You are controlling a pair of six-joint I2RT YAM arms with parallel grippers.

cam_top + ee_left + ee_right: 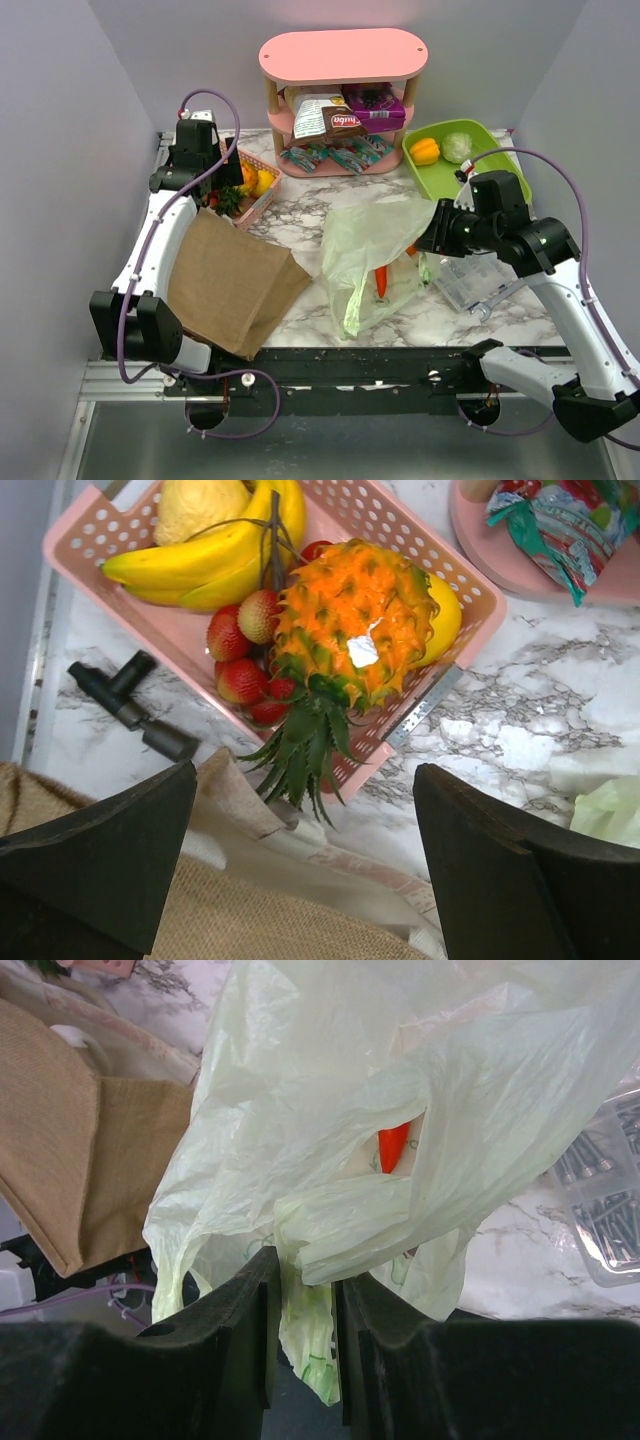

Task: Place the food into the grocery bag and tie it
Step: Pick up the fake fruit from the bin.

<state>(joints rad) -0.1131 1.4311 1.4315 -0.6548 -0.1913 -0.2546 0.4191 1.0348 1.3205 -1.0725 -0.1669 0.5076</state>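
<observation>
Evidently the loading step is in hand, and tying has not yet begun. A large, thin, translucent pale-green plastic grocery bag [375, 260] is seen crumpled and partly open, and an orange carrot [392, 1145] can be made out inside it through a gap in the folds. A fold of the bag's film is pinched between the narrow jaws of the right gripper [305, 1280], at the bag's right side. The left gripper [305, 780] is poised well to the left of the bag and behind it. Its jaws are spread wide and nothing is held. Directly beneath it lies an orange-and-green toy pineapple [350, 620] in a perforated pink plastic basket [90, 550]. By this pose, a descent and a closing around the pineapple are judged to be called for next, then a carry to the bag's mouth.
</observation>
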